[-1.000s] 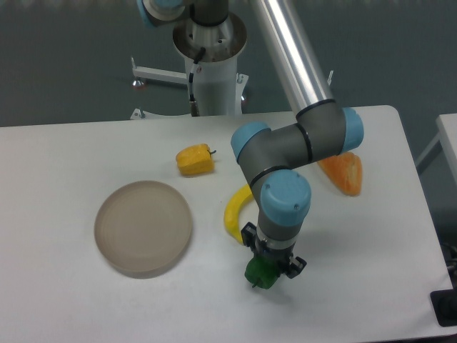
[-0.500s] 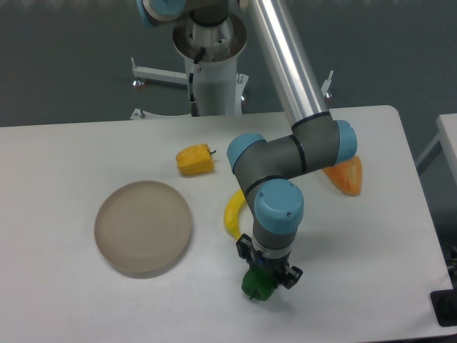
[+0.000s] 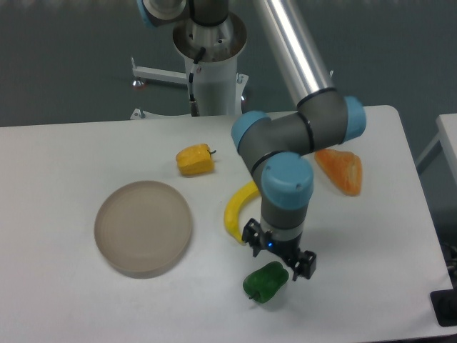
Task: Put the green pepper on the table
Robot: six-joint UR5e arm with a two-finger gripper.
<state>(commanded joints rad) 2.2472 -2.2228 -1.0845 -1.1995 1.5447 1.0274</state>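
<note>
Glossy and dark green, the green pepper (image 3: 265, 281) lay on its side on the white worktop (image 3: 64, 171), just below the hand (image 3: 280, 252) and a touch toward its camera-left, its short stem pointing down and away toward the near edge. The hand hung above it with its two fingers spread apart and nothing between them; a sliver of worktop and shadow showed between the fingertips and the pepper's upper surface, so the two appeared apart, though the angle made the wide gap look slim. Judged from that, the placing step looked done in substance: the pepper sat on the worktop under its own weight, and what was in hand was the clearing away. The next move would call for a straight lift upward, with both pads already well clear of the lumpy shoulder of the pepper. A banana (image 3: 238, 209) curved just behind the hand on the camera-left side, with a round plate (image 3: 143, 228) farther out that way; a yellow pepper (image 3: 195, 159) lay well beyond, and an orange pepper (image 3: 341, 171) sat behind the arm's elbow, none of them in the path of a vertical retreat.
</note>
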